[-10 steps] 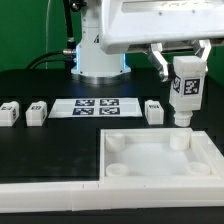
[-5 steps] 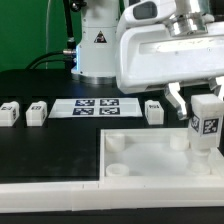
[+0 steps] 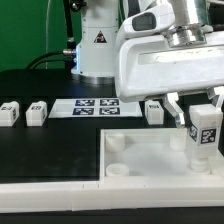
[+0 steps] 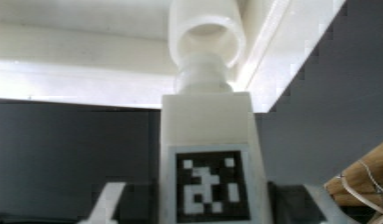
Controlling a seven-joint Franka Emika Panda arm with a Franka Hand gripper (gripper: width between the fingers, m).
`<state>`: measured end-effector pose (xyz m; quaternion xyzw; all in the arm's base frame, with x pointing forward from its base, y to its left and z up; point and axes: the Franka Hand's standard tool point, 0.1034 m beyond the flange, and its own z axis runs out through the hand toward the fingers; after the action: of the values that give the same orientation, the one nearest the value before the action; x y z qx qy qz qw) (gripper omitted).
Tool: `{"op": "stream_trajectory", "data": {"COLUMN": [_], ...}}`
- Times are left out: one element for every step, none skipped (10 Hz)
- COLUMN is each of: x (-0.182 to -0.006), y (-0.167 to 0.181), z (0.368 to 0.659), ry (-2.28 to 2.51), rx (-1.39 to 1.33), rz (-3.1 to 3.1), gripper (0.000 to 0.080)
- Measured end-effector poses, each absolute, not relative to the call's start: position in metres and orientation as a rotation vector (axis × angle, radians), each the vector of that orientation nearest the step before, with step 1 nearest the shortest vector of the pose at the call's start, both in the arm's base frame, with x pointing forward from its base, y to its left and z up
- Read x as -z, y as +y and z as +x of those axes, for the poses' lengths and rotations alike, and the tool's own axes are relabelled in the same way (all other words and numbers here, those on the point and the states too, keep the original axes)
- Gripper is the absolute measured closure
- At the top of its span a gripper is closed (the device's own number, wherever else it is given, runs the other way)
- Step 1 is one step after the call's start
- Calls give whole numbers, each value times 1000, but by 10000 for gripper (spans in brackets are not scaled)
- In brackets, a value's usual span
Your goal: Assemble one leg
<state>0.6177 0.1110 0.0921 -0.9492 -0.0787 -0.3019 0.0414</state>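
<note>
My gripper is shut on a white leg with a black-and-white tag on its face. It holds the leg upright over the large white square panel, at the panel's corner on the exterior view's right, the leg's lower end in or just above the round socket there. In the wrist view the leg fills the middle between my fingers, its peg end pointing at a round socket. Three more legs lie on the table: two at the exterior view's left and one behind the panel.
The marker board lies flat between the loose legs. The robot base stands behind it. A white rail runs along the table's front edge beside the panel.
My gripper has carried the leg toward the exterior view's right and down, from above the panel's back edge to the right corner socket. The other parts have not moved.
</note>
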Motion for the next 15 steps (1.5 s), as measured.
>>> {"op": "stream_trajectory", "data": {"x": [-90, -89, -87, -85, -82, -78, -75, -72, -71, -71, -71, -71, -71, -71, -70], "y": [111, 112, 112, 113, 113, 113, 113, 113, 113, 112, 113, 113, 113, 112, 112], "z": [615, 613, 610, 609, 608, 607, 607, 606, 606, 606, 606, 606, 606, 606, 605], "ry": [-242, -245, -247, -249, -248, -247, -246, -246, -245, -246, -246, -244, -242, -243, -243], "rx": [918, 910, 903, 897, 891, 883, 879, 873, 877, 877, 877, 876, 876, 874, 867], "rz": [-2908, -2910, -2911, -2911, -2914, -2916, -2917, -2919, -2918, -2918, -2918, -2919, -2919, -2919, -2921], "gripper": [508, 508, 508, 508, 508, 508, 508, 508, 508, 508, 508, 508, 508, 504, 504]}}
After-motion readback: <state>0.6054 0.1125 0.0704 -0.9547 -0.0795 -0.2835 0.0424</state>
